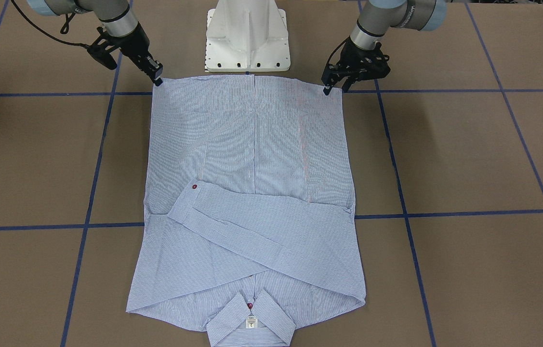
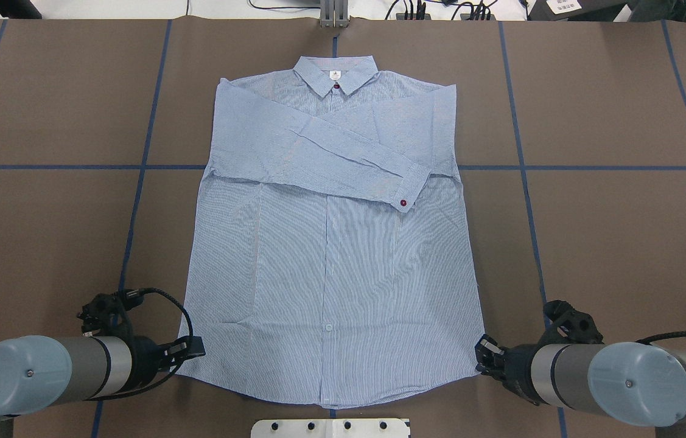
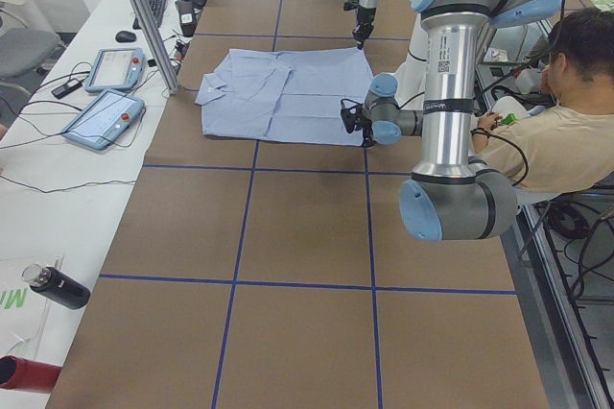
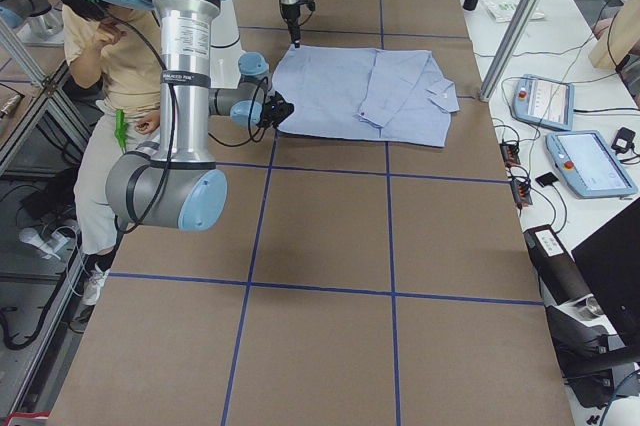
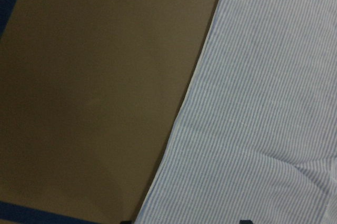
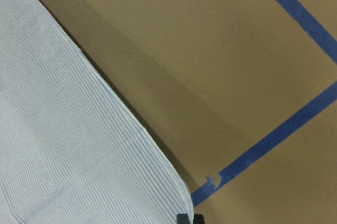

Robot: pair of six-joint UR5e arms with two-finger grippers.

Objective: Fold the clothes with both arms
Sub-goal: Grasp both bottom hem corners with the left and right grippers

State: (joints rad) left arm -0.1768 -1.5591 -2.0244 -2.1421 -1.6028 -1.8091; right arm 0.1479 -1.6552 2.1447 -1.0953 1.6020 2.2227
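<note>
- Both hem corners of the light blue striped shirt (image 1: 252,144) meet the black left end effector (image 1: 335,89) and right end effector (image 1: 157,79); the right one grips its corner, the left one is still open.
- Hem fold is starting; the next move probably lifts both corners evenly toward the collar.

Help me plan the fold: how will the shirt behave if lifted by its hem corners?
Probably floppy: the shirt lies flat and wrinkled, so its middle would likely sag. Likely light, being thin cloth. The folded sleeve may slide off.

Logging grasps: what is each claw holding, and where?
Left claw and right claw sit at hem corners of the shirt; the right one pinches it, the left one is still open.
</note>
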